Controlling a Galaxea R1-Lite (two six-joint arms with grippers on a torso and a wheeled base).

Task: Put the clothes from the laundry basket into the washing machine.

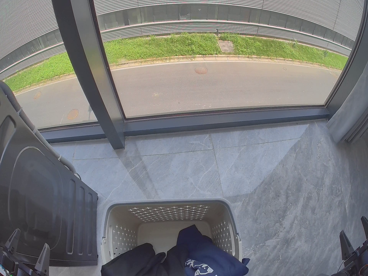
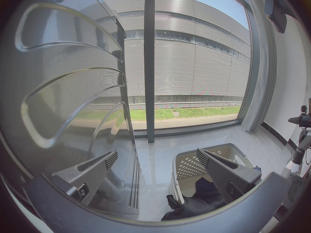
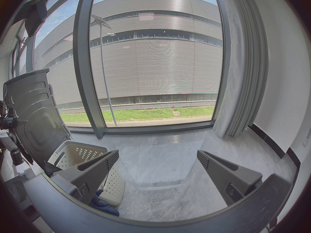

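The laundry basket (image 1: 168, 203) is a pale cream plastic tub with rounded corners and star-shaped holes in its walls. It stands upright on the floor, near and central. Crumpled clothes lie inside against its near side: a navy garment (image 1: 209, 255) with a white print on the right, hanging over the right rim, and a black garment (image 1: 132, 262) on the left. The washing machine (image 1: 42, 207), seen as a dark grey ribbed panel, stands just left of the basket.
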